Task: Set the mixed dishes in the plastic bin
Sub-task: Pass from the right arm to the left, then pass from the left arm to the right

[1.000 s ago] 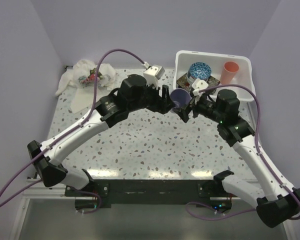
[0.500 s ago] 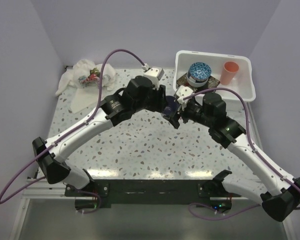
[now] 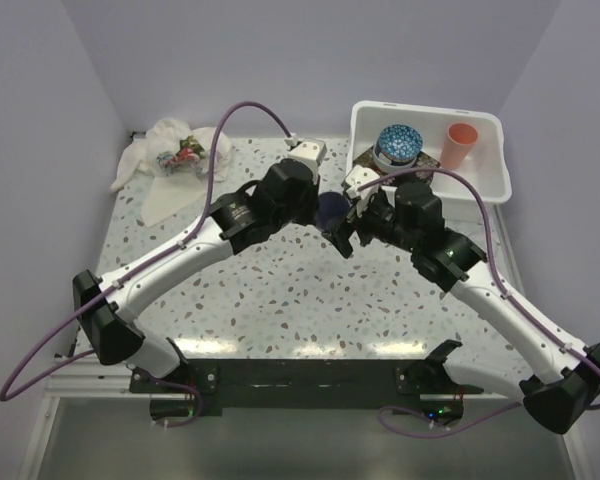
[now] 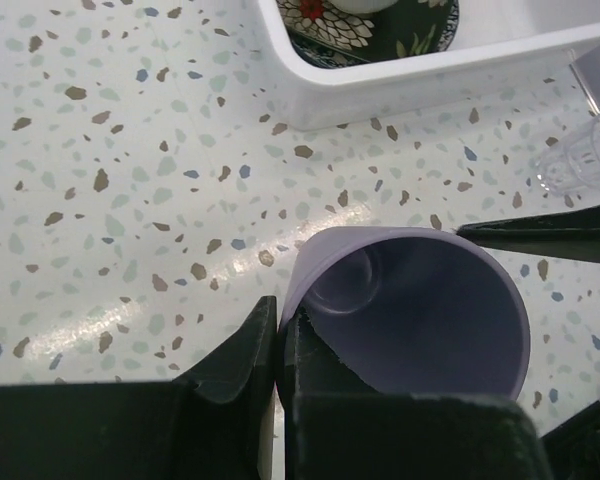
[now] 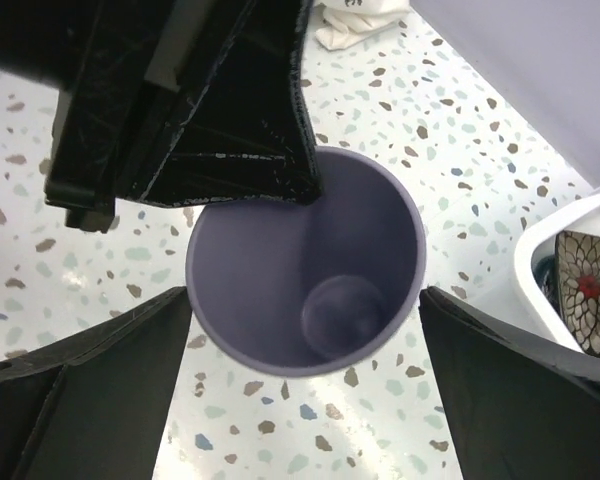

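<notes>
Left wrist view: left gripper [image 4: 277, 335] pinches the rim wall of a purple plastic cup [image 4: 420, 310], near the white rectangular plastic bin [image 4: 410, 70]; right gripper [image 5: 305, 310] stands spread around it. Probably light, stiff, slippery: grip at the rim.

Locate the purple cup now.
Top view: the purple cup is mid-table, just outside the bin's near-left corner, between both arms. The left gripper pinches its rim; the right gripper stands open around it.

The speckled terrazzo table [image 3: 300, 290] has a crumpled white cloth [image 3: 165, 160] with a red-green print lying in its far left corner. A white plastic bin [image 3: 427, 107] sits on it at the far right.
</notes>
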Available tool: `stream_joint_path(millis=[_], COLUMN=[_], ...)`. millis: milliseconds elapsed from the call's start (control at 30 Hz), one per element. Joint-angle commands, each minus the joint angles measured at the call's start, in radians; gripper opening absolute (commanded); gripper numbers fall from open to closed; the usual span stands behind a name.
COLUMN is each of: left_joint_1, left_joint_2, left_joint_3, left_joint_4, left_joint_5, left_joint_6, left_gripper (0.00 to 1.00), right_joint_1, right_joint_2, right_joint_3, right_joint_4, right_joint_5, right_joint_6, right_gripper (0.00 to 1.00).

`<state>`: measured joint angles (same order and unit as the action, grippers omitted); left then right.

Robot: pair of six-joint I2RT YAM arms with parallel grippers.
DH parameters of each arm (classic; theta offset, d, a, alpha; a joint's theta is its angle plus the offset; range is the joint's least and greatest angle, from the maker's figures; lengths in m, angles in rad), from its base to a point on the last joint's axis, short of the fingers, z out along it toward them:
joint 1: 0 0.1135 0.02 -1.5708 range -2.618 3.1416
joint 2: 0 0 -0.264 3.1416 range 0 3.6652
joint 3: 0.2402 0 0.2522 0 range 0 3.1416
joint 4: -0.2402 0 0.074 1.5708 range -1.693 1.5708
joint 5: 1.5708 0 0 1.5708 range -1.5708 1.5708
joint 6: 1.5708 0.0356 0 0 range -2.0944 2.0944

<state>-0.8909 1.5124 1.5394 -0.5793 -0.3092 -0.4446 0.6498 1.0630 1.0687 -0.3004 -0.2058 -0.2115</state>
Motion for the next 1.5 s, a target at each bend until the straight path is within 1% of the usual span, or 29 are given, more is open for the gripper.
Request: stream_joint_path(millis=[0,33,133,200,233,300,400,567,667,700,867,1033,1067,1133,1167,1233,1267,1333,1367,1400,1433,1467], left_joint_1=[0.0,-0.002,0.0,-0.002,-0.002,-0.003,-0.006,-0.017,-0.023,-0.025,-0.036,-0.045,-0.045,-0.046,-0.048,-0.046,-0.046,-0.048,-0.048,-0.046,-0.046,-0.046], left_joint_2=[-0.043,-0.043,-0.044,-0.049,-0.049,-0.054,-0.057,-0.055,-0.054,-0.054,-0.055,-0.055,-0.054,-0.055,-0.055,-0.054,-0.054,-0.061,-0.067,-0.073,-0.092,-0.103], left_joint_3=[-0.024,-0.028,-0.048,-0.058,-0.062,-0.065,-0.068,-0.071,-0.07,-0.071,-0.078,-0.081,-0.082,-0.087,-0.087,-0.088,-0.087,-0.093,-0.097,-0.111,-0.12,-0.13], left_joint_4=[0.007,0.007,0.015,0.03,0.033,0.042,0.048,0.062,0.067,0.068,0.082,0.096,0.102,0.105,0.113,0.116,0.118,0.121,0.127,0.134,0.139,0.15], left_joint_5=[-0.148,-0.163,-0.169,-0.166,-0.165,-0.171,-0.179,-0.177,-0.174,-0.174,-0.176,-0.183,-0.185,-0.186,-0.185,-0.18,-0.179,-0.179,-0.182,-0.195,-0.206,-0.217], left_joint_6=[0.06,0.06,0.053,0.046,0.043,0.038,0.035,0.032,0.03,0.03,0.03,0.035,0.037,0.038,0.041,0.046,0.049,0.052,0.056,0.06,0.064,0.07], left_gripper=[0.0,0.0,0.0,0.0,0.0,0.0,0.0,0.0,0.0,0.0,0.0,0.0,0.0,0.0,0.0,0.0,0.0,0.0,0.02,0.06,0.16,0.23], right_joint_1=[0.002,0.002,0.002,0.002,0.002,0.004,0.005,0.017,0.025,0.027,0.034,0.036,0.039,0.039,0.039,0.04,0.039,0.039,0.039,0.039,0.039,0.037], right_joint_2=[-0.024,-0.029,-0.029,-0.006,0.003,0.035,0.081,0.13,0.147,0.152,0.204,0.242,0.252,0.259,0.271,0.279,0.282,0.282,0.284,0.281,0.281,0.282], right_joint_3=[0.112,0.123,0.193,0.227,0.249,0.27,0.316,0.349,0.329,0.323,0.304,0.301,0.301,0.301,0.303,0.313,0.318,0.326,0.33,0.342,0.353,0.362], right_joint_4=[-0.08,-0.1,-0.215,-0.261,-0.293,-0.318,-0.373,-0.416,-0.39,-0.378,-0.332,-0.319,-0.319,-0.318,-0.318,-0.333,-0.338,-0.35,-0.358,-0.367,-0.387,-0.397], right_joint_5=[0.124,0.179,0.255,0.281,0.292,0.295,0.325,0.384,0.413,0.413,0.434,0.45,0.447,0.444,0.436,0.427,0.428,0.445,0.457,0.474,0.491,0.509], right_joint_6=[0.254,0.347,0.525,0.595,0.657,0.716,0.761,0.799,0.833,0.842,0.854,0.853,0.851,0.845,0.841,0.827,0.821,0.802,0.796,0.781,0.768,0.758], right_gripper=[0.99,0.98,0.99,0.99,0.99,0.98,0.98,0.91,0.87,0.84,0.76,0.62,0.57,0.53,0.46,0.39,0.27,0.14,0.03,0.0,0.0,0.0])
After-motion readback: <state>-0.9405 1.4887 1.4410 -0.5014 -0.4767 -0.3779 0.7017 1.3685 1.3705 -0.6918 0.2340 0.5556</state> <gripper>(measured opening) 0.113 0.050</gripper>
